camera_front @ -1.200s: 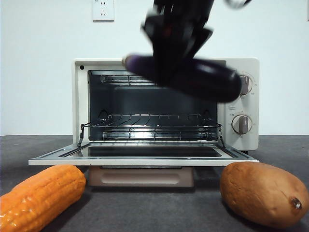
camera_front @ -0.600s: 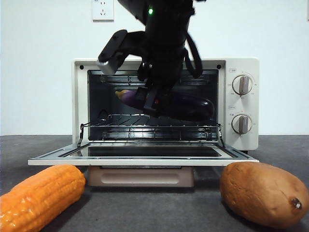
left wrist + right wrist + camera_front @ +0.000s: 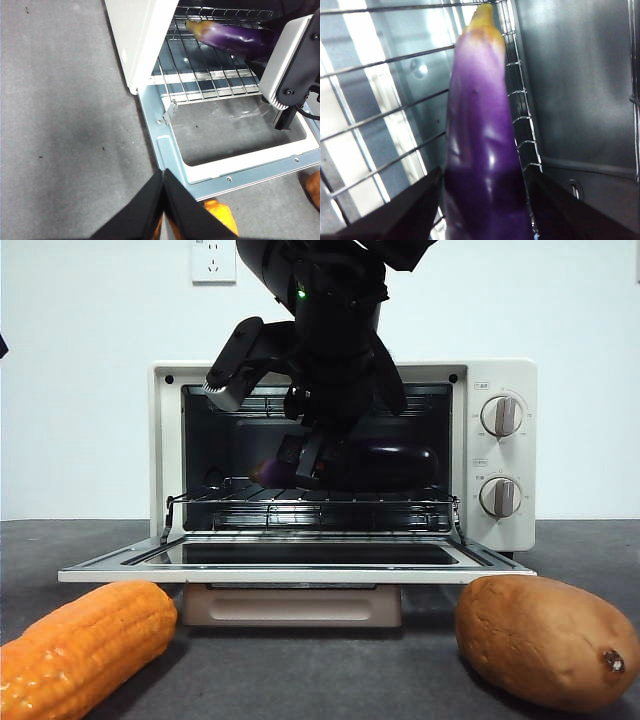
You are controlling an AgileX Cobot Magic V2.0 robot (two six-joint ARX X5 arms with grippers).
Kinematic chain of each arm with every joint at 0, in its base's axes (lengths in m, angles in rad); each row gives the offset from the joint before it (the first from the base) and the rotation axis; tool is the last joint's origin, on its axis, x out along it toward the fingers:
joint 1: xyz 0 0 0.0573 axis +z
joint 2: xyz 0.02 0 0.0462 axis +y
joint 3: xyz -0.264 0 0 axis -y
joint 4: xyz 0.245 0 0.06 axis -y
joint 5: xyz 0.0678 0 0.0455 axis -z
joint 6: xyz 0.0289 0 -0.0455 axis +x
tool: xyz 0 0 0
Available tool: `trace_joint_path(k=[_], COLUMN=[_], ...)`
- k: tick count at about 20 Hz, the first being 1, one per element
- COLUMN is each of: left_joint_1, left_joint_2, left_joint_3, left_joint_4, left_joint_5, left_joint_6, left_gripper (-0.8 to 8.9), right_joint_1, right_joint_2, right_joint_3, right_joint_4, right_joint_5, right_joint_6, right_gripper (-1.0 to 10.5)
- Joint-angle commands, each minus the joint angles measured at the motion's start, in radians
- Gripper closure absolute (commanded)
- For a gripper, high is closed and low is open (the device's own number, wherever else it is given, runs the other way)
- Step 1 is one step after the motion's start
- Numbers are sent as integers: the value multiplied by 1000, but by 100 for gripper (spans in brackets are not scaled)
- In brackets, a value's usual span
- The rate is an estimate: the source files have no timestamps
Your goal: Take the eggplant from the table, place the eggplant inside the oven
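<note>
The glossy dark purple eggplant [image 3: 400,465] lies crosswise inside the open cream oven [image 3: 500,375], on its wire rack [image 3: 310,502]. My right gripper [image 3: 315,465] reaches in from above and is part open around it. In the right wrist view both jaws stand open beside the eggplant [image 3: 480,125], whose yellowish stem points away toward the oven's wall. The left wrist view shows the eggplant [image 3: 235,37] on the rack, with my left gripper [image 3: 163,172] shut and empty above the table [image 3: 65,100], beside the oven's door.
The oven's door [image 3: 300,570] lies folded down flat toward the front. An orange corn cob [image 3: 85,645] rests on the table at the front left and a brown sweet potato [image 3: 545,640] at the front right.
The right gripper has carried the eggplant from in front of the oven's top down and inward, so it now rests on the wire rack.
</note>
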State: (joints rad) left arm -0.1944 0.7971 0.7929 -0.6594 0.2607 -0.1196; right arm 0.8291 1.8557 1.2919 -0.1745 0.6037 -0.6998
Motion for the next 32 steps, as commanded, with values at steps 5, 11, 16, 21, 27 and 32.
trace_joint_path(k=[5,11,16,21,27,32], left_joint_1=[-1,-1,-1,-1,-1,26], left_joint_2=[6,29,121,267,446,547], left_joint_3=[4,4,4,4,4,4], left_joint_4=[3,34,71,122,167,174], left_joint_5=[2,2,2,2,3,79], left_joint_6=[-2,-2,-2,3,32,55], left_gripper=[808,808,808,808,808,808], right_joint_1=[37,68,72,72,72,72], right_joint_2=[8,-53,-168,-359,-643,-801], right_joint_3=[27,35,35,35,35,35], right_joint_4=[6,-51,-184,-366,-566,-628], right_joint_5=[15,29,-37,-136,-272,-319], right_joint_6=[44,95,243,410,533,586], right_gripper=[672,672,673,747,896,944])
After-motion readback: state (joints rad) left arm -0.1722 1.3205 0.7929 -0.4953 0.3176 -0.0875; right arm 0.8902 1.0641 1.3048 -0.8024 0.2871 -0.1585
